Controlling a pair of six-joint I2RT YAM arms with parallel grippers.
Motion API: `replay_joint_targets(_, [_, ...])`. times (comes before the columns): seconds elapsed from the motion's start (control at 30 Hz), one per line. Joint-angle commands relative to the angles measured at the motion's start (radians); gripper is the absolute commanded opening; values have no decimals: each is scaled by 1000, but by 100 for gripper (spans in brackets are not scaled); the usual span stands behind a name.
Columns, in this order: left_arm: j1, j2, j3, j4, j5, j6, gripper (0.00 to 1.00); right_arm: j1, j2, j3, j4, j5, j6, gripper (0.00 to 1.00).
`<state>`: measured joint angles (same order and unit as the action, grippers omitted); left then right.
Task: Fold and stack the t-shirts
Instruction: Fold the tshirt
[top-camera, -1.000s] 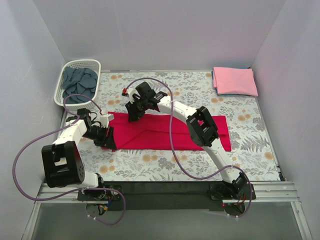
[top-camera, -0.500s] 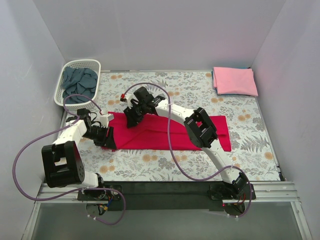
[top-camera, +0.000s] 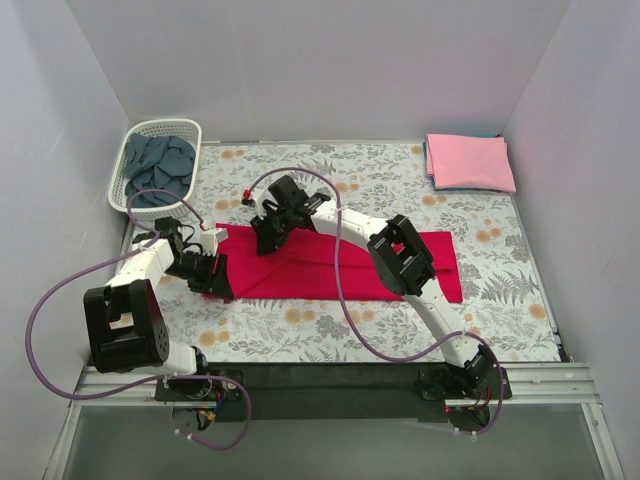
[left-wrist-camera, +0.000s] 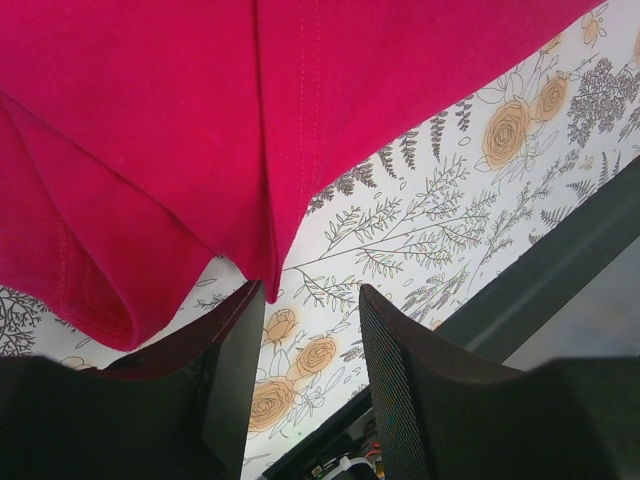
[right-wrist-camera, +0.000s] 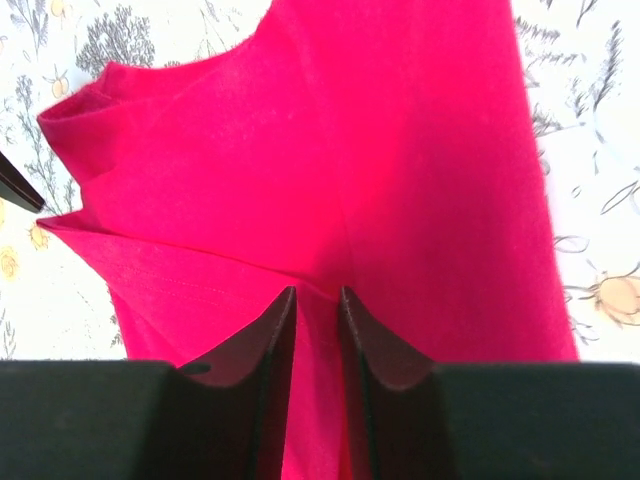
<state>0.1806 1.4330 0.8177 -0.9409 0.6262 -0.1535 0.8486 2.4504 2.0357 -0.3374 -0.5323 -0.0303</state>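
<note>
The bright red t-shirt lies folded into a long band across the floral cloth. My right gripper is on its left part, its jaws pinched on a fold of red cloth in the right wrist view. My left gripper is open at the shirt's near left corner. In the left wrist view the shirt's tip hangs just beyond the left finger. The light pink t-shirt lies folded at the far right. The slate-blue t-shirt is crumpled in the basket.
The white lattice basket stands at the far left corner. The grey floral cloth covers the table. Grey walls close in the left, back and right sides. A dark rail runs along the near edge.
My right gripper has moved a little left and nearer, onto the red shirt's left part. The left arm has barely moved.
</note>
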Motion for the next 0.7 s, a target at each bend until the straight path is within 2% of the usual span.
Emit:
replay_joint_targets(0.0, [3,-6,14,11,12,12,41,4,-53,-22,15,-28,-5,29])
replay_joint_targets(0.13, [3,0,14,13,12,12,41,4,-62,-22,15,-41,-3,16])
replay_joint_targets(0.17, [3,1,15,14,9,11,41,4,-64,-22,17,-44,-2,9])
replay_joint_targets(0.23, [3,4,14,20,-2,12,40,4,-73,-26,15,-44,-2,1])
replay_joint_targets(0.67, [2,12,-2,59,-63,32,34,3,-126,-57,15,-60,7,1])
